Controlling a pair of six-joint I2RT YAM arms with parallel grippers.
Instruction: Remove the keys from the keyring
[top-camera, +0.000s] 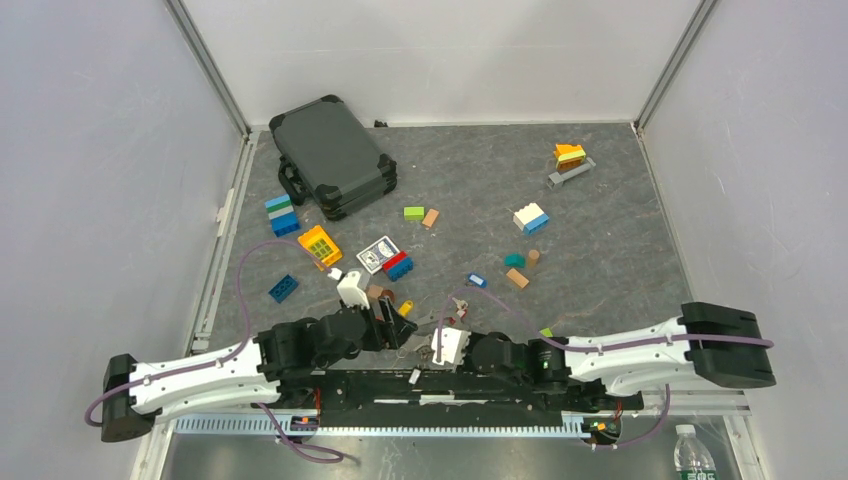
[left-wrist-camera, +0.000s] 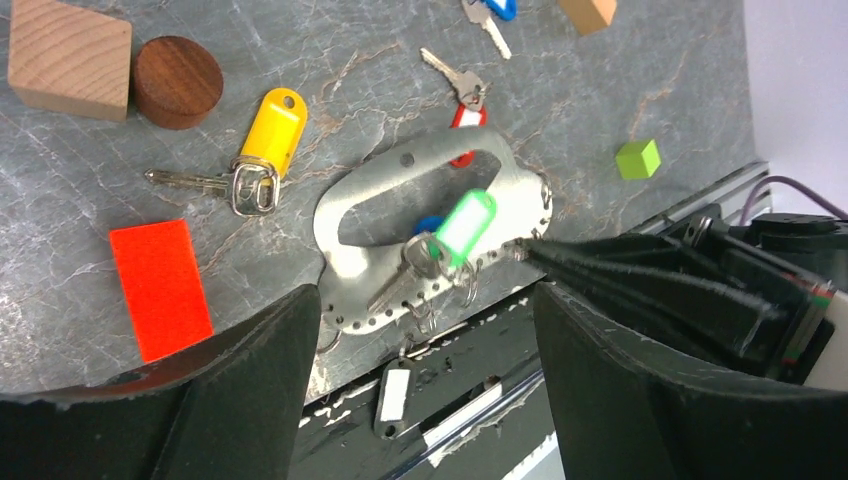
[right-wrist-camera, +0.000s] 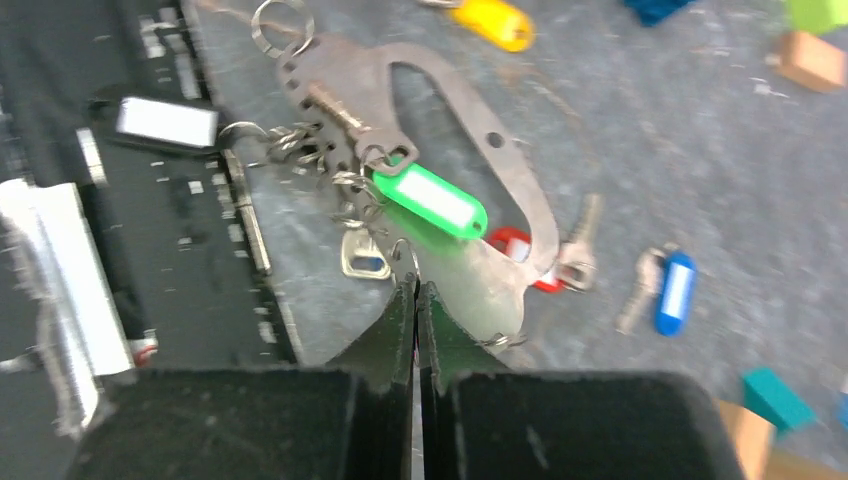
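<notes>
The keyring (left-wrist-camera: 372, 176), a flat grey metal oval with small wire rings along its rim, lies at the table's near edge (top-camera: 425, 322). A green-tagged key (left-wrist-camera: 465, 225) and a black tag (left-wrist-camera: 395, 395) hang from it; the black tag droops over the edge. A red-tagged key (left-wrist-camera: 465, 115) lies at its far side. Loose on the mat are a yellow-tagged key (left-wrist-camera: 270, 130) and a blue-tagged key (right-wrist-camera: 675, 290). My left gripper (left-wrist-camera: 425, 350) stands open above the keyring's near rim. My right gripper (right-wrist-camera: 416, 288) is shut at the keyring's end (right-wrist-camera: 510, 170), pinching a small wire ring on its rim.
An orange block (left-wrist-camera: 160, 285), a wooden block (left-wrist-camera: 68, 55), a brown disc (left-wrist-camera: 178, 67) and a green cube (left-wrist-camera: 637, 158) lie around the keyring. A black rail (left-wrist-camera: 480, 400) runs below the table edge. A dark case (top-camera: 333, 155) and a card box (top-camera: 378, 254) sit farther back.
</notes>
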